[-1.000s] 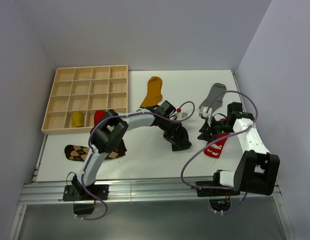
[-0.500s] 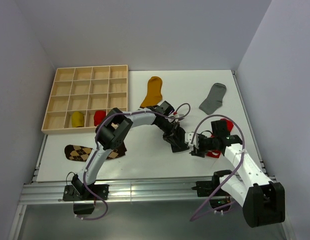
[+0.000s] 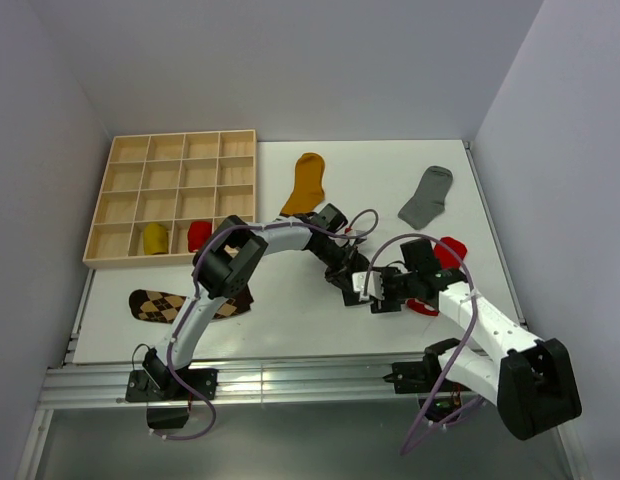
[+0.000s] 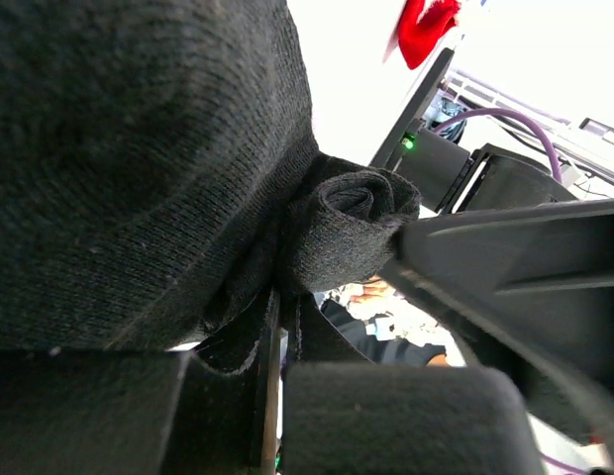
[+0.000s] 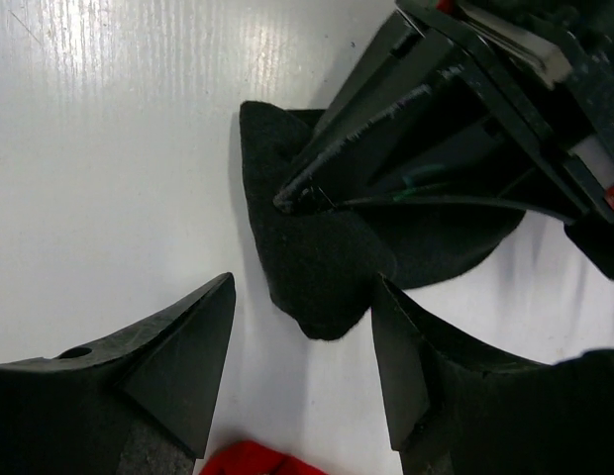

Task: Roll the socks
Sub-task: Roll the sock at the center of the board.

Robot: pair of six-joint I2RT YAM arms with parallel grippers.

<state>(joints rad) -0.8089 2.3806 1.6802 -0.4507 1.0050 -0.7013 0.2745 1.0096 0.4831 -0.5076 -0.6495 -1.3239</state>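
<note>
White laminate tabletop (image 3: 290, 325) carries everything. Pale wood forms the tray (image 3: 180, 135), a grid of square compartments in the far left corner.

Four socks lie flat. The yellow sock (image 3: 306, 182) is a smooth mustard knit near the far edge, just beside the tray. The grey sock (image 3: 427, 196) lies towards the far right corner. The argyle sock (image 3: 150, 303), brown with cream diamonds, lies by the left edge, partly behind the left arm. The red sock (image 3: 450, 248) lies near the right edge, partly hidden by the right arm.

Around the middle, nearer the near edge, is the black sock (image 5: 327, 257), a fuzzy ribbed knit with one end wound into a tight spiral. The left gripper (image 5: 292, 198) is clamped on it. The right gripper (image 5: 302, 287) is spread wide, its jaws either side of the sock's rounded tip.

In the tray's near row, a yellow bundle (image 3: 154, 237) and a red bundle (image 3: 199, 235) sit in neighbouring compartments.
</note>
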